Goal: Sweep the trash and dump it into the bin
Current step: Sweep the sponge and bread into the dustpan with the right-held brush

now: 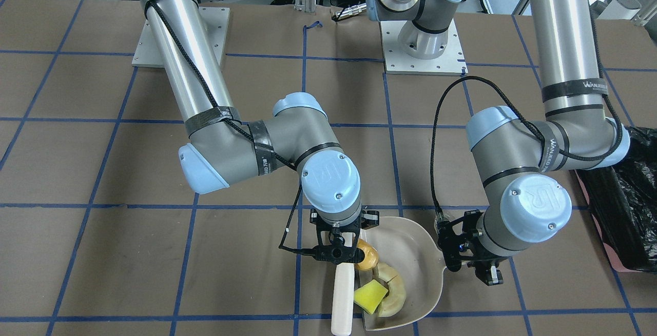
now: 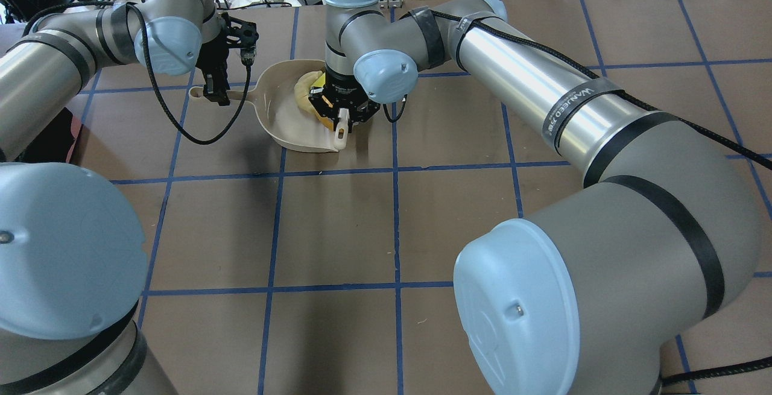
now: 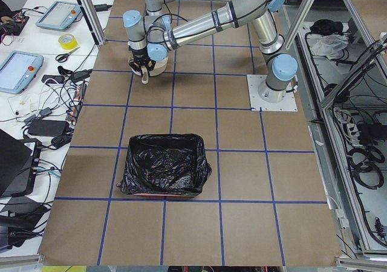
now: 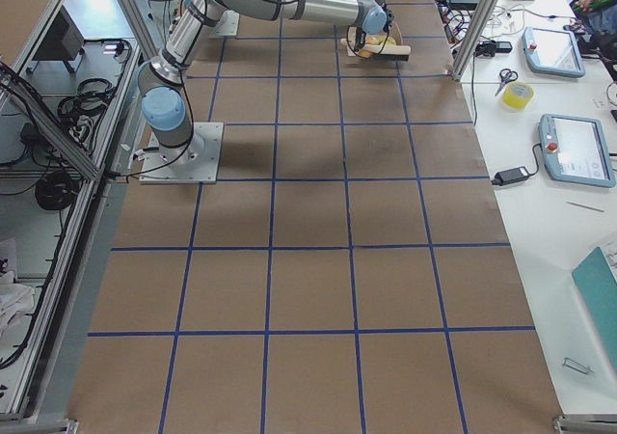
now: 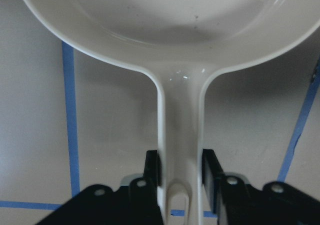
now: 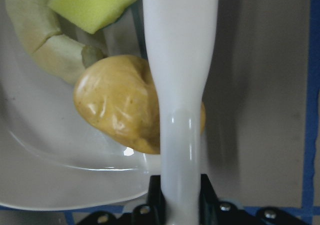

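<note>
- The left claw pinches the dustpan by its narrow handle, one finger on each side. This seems meant to hold the pan up off the worktop, ready to carry it.
- The right claw pinches a white sweeper that lies along the pan's open mouth, probably to wall the trash in.
- The trash sits just ahead of the right claw:
  - a glossy golden-brown lump at the pan's lip, touching the sweeper
  - a yellow-and-green sponge wedge
  - a pale curved slice deeper inside
- The bin, lined with crinkly black plastic, stands well apart from both claws, out past the left one. Dumping looks not yet begun.
</note>
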{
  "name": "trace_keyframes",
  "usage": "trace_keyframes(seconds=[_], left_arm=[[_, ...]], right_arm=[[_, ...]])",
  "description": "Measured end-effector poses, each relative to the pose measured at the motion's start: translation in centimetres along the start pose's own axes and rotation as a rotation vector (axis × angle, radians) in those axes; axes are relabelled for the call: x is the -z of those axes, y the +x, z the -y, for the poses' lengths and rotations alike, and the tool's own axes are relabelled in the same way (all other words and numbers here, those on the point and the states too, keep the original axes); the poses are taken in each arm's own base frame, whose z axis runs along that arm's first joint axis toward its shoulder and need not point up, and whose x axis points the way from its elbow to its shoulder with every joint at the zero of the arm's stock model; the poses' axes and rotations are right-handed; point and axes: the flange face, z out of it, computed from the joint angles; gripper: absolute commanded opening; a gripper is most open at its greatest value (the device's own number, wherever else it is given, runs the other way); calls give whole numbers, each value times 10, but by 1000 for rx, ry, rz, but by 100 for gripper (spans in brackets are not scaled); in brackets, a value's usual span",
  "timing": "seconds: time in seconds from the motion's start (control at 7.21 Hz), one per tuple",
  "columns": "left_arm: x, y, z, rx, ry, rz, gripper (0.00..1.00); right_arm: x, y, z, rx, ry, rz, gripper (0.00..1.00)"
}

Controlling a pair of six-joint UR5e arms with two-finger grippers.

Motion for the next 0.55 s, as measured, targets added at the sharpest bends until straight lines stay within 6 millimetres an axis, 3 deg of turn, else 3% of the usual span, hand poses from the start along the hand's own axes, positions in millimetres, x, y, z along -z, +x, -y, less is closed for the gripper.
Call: trace_keyframes(seconds=[0.28,0.55], left_arm=[[-1,1,0,-1,1,-2,15],[-3,2,-3,-5,4,-6,15]], right_arm=[[1,-23,-8,-20,-2,60,0],[-16,-46,-18,-38,11,99,0]])
